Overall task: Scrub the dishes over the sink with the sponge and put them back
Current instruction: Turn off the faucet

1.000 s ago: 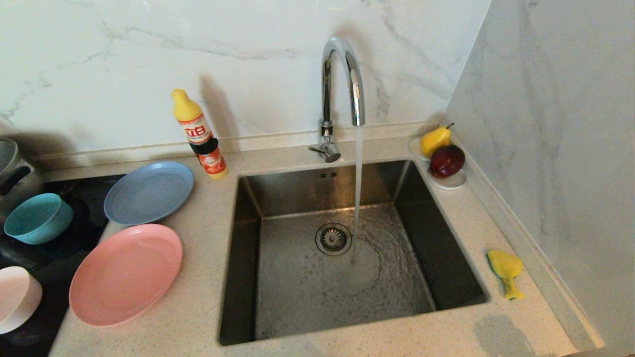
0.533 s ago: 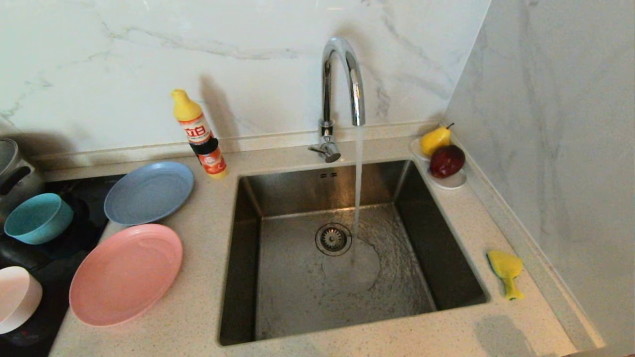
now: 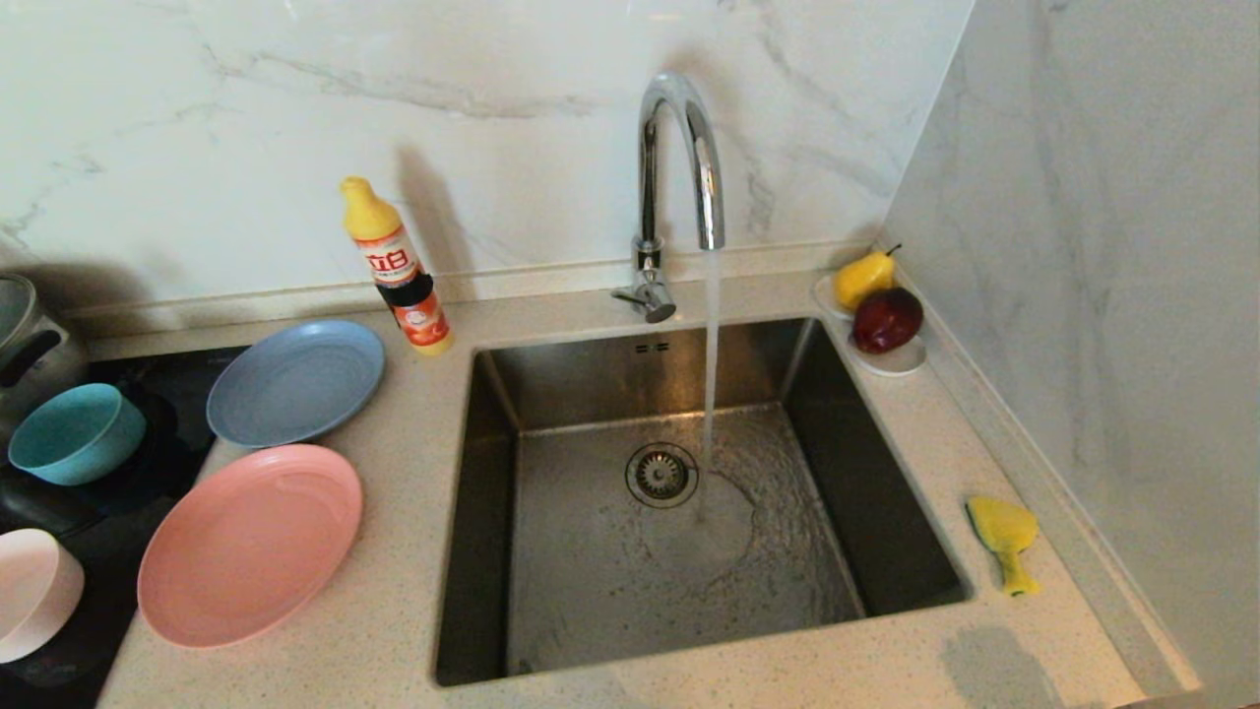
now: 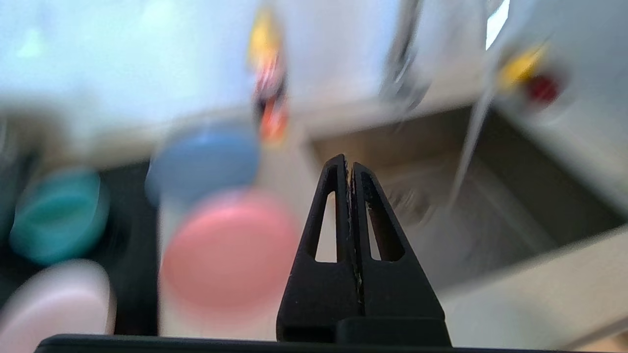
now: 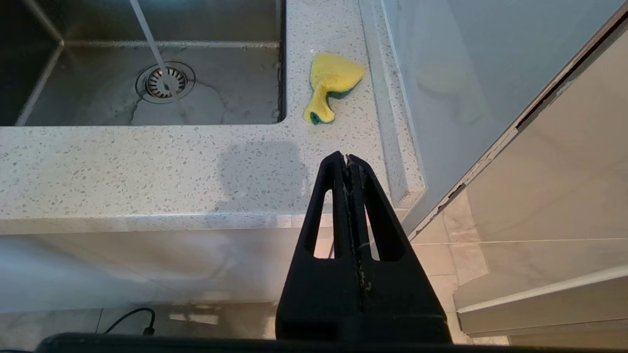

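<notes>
Sponge: my bent yellow sponge with a green scouring side [image 3: 1002, 537] lies on the speckled stone counter [image 3: 394, 630], between the square steel sink [image 3: 492, 512] and the side wall.
Right pincer [image 5: 347, 158]: clenched on nothing, hanging off the counter's front edge, with the sponge ahead of my tips, apart.
Left pincer [image 4: 348, 160]: clenched, empty, above the counter's front; the round pink plate [image 4: 230, 250] lies well below my tips.
Dishes: grey-blue plate [image 3: 295, 382], teal bowl [image 3: 74, 433], pale pink bowl [image 3: 34, 591], all left of the sink.
Water: runs from the chrome gooseneck faucet [image 3: 679, 167] into the sink.
</notes>
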Motion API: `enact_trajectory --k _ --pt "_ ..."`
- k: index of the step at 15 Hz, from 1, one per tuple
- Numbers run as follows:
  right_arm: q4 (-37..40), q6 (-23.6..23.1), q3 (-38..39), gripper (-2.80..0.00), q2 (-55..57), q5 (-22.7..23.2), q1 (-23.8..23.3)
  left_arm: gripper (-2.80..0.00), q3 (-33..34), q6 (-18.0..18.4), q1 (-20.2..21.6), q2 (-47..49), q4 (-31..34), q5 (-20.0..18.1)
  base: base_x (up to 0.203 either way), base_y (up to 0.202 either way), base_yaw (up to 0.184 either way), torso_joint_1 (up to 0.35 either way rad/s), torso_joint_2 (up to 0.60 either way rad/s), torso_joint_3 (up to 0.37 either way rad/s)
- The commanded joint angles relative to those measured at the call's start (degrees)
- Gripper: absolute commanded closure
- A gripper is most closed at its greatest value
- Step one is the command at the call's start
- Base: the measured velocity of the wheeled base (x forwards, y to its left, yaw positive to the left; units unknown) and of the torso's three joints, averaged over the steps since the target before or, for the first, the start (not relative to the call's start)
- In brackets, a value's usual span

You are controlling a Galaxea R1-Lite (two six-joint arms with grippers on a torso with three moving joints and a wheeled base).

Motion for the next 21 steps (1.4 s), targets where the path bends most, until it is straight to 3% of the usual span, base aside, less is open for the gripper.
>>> enact_trajectory --k 1,4,6,9,12,15,21 --pt "0.02 -0.02 0.01 0.0 0.11 -0.05 0.01 0.0 -15.12 -0.65 -0.09 20.98 0.7 -5.28 0.0 0.0 0.0 0.0 0.0 0.0" --pt "0.02 -0.02 0.01 0.0 0.11 -0.06 0.01 0.0 -25.22 -2.02 -1.51 38.02 1.25 -17.21 0.0 0.0 0.0 0.0 0.0 0.0" --pt "0.02 -0.02 0.01 0.0 0.11 0.03 0.01 0.0 -30.27 -4.16 -5.3 48.41 1.12 -23.99 0.0 0.0 0.0 0.0 0.0 0.0" --pt "0.02 -0.02 0.01 0.0 0.11 0.03 0.01 0.0 -35.22 -6.61 -15.12 60.44 0.93 -28.02 0.0 0.0 0.0 0.0 0.0 0.0" --pt "0.02 -0.02 0.01 0.0 0.11 0.03 0.01 0.0 -34.95 -7.41 -20.2 67.4 0.9 -28.89 0.0 0.0 0.0 0.0 0.0 0.0" --pt "0.02 -0.02 0.01 0.0 0.11 0.03 0.01 0.0 -34.07 -12.71 -20.65 72.49 -0.26 -28.85 0.0 0.0 0.0 0.0 0.0 0.0" --pt "0.02 -0.02 0.01 0.0 0.11 0.03 0.01 0.0 -32.97 -22.07 -20.52 81.89 -13.5 -24.42 0.0 0.0 0.0 0.0 0.0 0.0"
